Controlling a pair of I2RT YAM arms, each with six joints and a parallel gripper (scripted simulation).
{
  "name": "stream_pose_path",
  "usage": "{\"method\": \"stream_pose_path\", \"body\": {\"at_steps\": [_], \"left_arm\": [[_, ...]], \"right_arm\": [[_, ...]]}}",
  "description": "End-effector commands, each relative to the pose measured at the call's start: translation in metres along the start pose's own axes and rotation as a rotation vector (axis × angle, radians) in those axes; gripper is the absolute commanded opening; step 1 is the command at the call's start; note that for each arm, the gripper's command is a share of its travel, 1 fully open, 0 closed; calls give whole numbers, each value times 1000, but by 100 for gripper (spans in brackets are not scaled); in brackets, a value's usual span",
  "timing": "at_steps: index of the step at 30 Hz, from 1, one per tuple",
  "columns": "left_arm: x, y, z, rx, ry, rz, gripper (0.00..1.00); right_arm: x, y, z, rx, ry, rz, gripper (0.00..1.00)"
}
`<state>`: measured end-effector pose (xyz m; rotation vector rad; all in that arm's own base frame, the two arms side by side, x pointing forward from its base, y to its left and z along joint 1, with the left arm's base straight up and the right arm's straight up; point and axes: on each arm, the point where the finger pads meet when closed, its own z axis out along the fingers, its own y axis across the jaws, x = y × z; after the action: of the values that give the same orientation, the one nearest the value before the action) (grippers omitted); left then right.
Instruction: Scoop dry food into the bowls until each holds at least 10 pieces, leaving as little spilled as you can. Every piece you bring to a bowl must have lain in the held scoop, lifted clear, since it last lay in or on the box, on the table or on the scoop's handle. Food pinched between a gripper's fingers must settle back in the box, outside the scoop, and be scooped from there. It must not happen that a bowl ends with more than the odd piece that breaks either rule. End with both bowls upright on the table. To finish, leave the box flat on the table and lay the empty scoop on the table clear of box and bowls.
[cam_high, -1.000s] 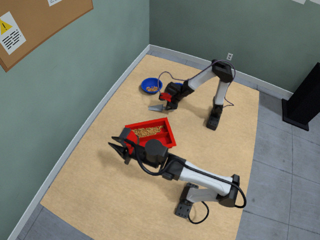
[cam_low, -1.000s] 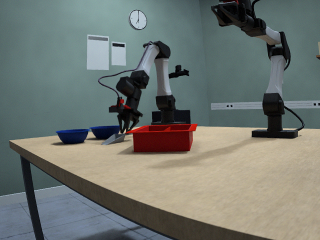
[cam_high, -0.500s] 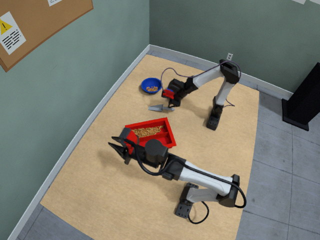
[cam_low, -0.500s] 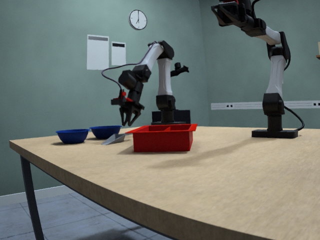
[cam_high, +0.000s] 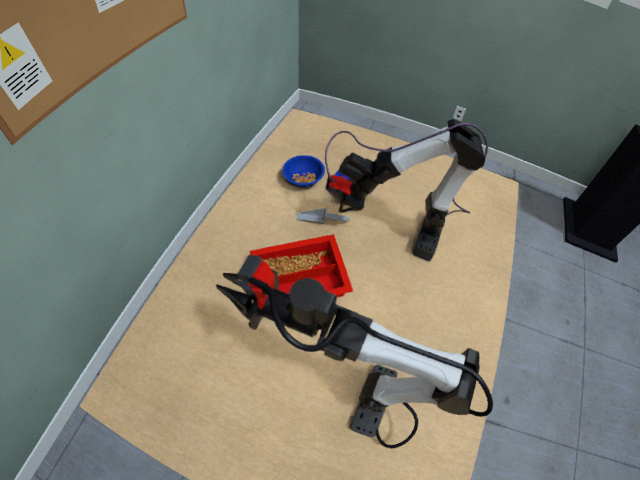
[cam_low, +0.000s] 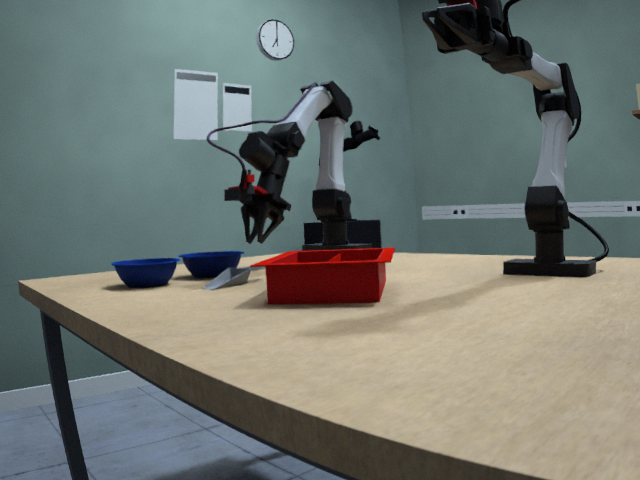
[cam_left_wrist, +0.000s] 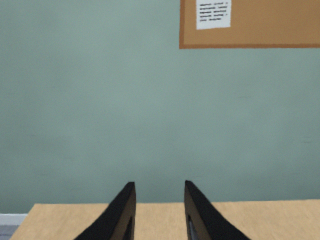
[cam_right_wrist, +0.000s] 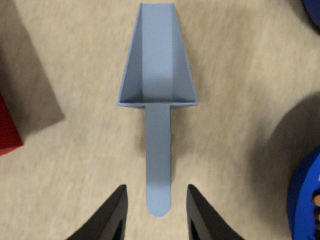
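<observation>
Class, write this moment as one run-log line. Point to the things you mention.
right gripper (cam_high: 351, 208) (cam_low: 255, 241) (cam_right_wrist: 157, 187): open, above table | scoop (cam_high: 311, 216) (cam_low: 230, 277) (cam_right_wrist: 158, 60): on table, empty | left gripper (cam_high: 221, 281) (cam_left_wrist: 160, 183): open, raised | box (cam_high: 342, 266) (cam_low: 325, 284) (cam_right_wrist: 7, 125): flat on table
</observation>
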<state>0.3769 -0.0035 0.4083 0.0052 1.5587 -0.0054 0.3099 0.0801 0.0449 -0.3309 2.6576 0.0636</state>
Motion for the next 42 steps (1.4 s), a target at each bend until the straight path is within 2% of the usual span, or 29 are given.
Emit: {"method": "stream_pose_path", "body": {"at_steps": [1, 5, 7, 8, 9, 20, 24, 26, 28, 30, 37, 40, 41, 42], "left_arm": [[-27, 1, -6, 1, -70, -7, 27], [-27, 1, -6, 1, -70, -7, 27], [-27, 1, -6, 1, -70, -7, 27], [-27, 1, -6, 1, -70, -7, 27], [-26, 2, -5, -1, -68, -7, 27], [-21, 5, -1, -14, -55, -4, 27], [-10, 5, 2, -18, -33, -4, 27], [-6, 4, -2, -16, -28, -3, 27], [-13, 4, -2, -14, -41, -2, 27], [-4, 6, -1, -21, -23, -1, 27], [-3, 4, 2, -16, -17, 2, 27], [-9, 3, -4, -11, -28, 2, 27], [-9, 3, -5, -14, -33, 4, 27], [-8, 4, -5, -15, -31, 4, 27]], "right_arm": [[-13, 4, -8, 0, -52, -5, 32], [-17, 1, -9, 1, -57, 1, 32], [-5, 2, -4, 1, -31, -2, 32], [-11, 1, -6, 1, -44, -3, 32], [-29, -5, -14, 13, -98, 16, 32], [-89, -23, -52, 28, -321, 51, 32], [-94, -26, -48, 31, -322, 55, 32], [-111, -31, -72, 39, -409, 62, 32], [-121, -35, -81, 46, -448, 72, 32], [-132, -41, -94, 57, -496, 81, 32], [-162, -56, -135, 88, -643, 100, 32], [-162, -56, -128, 83, -628, 102, 32], [-166, -59, -132, 90, -643, 104, 32], [-171, -61, -151, 96, -693, 104, 32]]}}
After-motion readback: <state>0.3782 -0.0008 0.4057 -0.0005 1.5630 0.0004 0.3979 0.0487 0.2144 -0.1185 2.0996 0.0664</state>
